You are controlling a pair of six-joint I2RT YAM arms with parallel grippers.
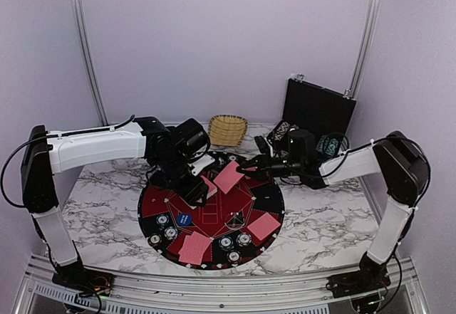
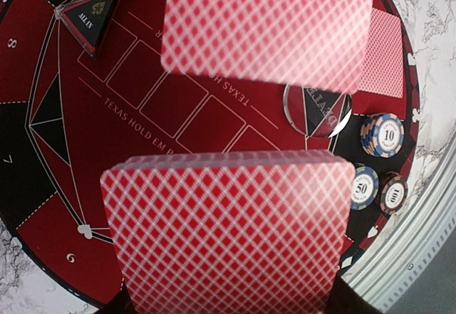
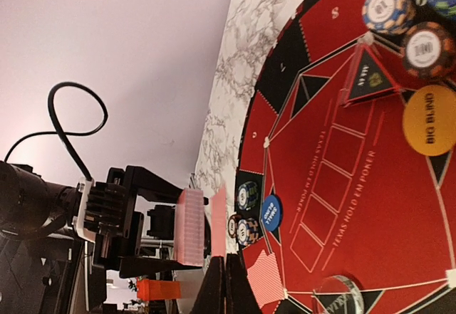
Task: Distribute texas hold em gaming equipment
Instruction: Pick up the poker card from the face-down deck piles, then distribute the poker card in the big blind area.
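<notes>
- Deck of red-backed cards [image 2: 228, 228]: clamped between the closed left jaws, held above the far left part of the mat [image 1: 214, 218].
- Single card [image 1: 229, 176]: pinched in the closed right jaws, raised just right of the deck.
- Dealt cards [image 1: 194, 247] and chip stacks [image 2: 388, 134]: on the mat's near rim.
- Mat: flat on the marble desk [image 1: 320, 221].
</notes>
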